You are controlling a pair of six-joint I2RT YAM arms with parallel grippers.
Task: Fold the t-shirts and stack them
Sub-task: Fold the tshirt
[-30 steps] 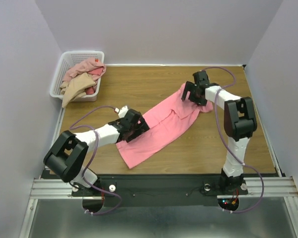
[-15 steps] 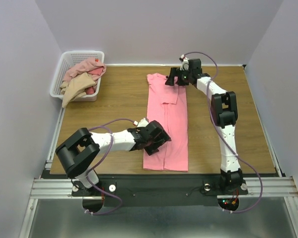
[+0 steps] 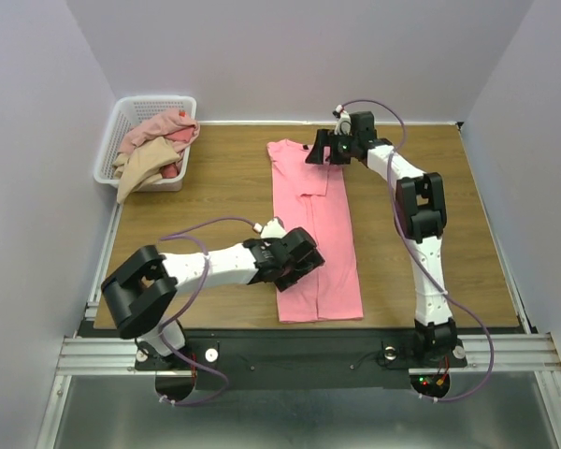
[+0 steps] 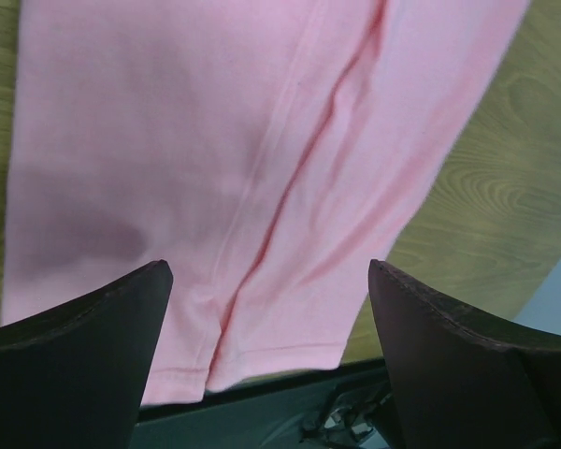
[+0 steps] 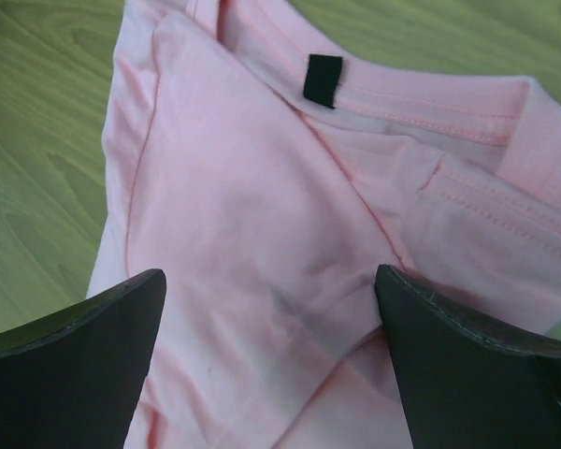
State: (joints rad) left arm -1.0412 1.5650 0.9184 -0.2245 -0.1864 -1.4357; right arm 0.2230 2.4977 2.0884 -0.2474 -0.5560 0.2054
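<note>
A bright salmon-pink t-shirt (image 3: 315, 220) lies on the wooden table (image 3: 196, 196) as a long narrow strip, collar at the far end and hem at the near edge. My left gripper (image 3: 299, 264) is open just above its near part; the left wrist view shows the fingers wide apart (image 4: 266, 276) over the hem (image 4: 168, 140). My right gripper (image 3: 320, 152) is open over the collar end; in the right wrist view (image 5: 269, 276) the collar's black tag (image 5: 323, 79) and a folded sleeve (image 5: 243, 187) lie under it. Neither gripper holds cloth.
A white lattice basket (image 3: 122, 126) stands at the far left corner with several crumpled shirts, rose and tan (image 3: 154, 150), one hanging over its front rim. The black rail (image 3: 355, 341) runs just past the shirt's hem.
The shirt went from lying diagonally to lying straight front to back. My right gripper moved to the far edge and left. My left gripper moved right toward the hem.
</note>
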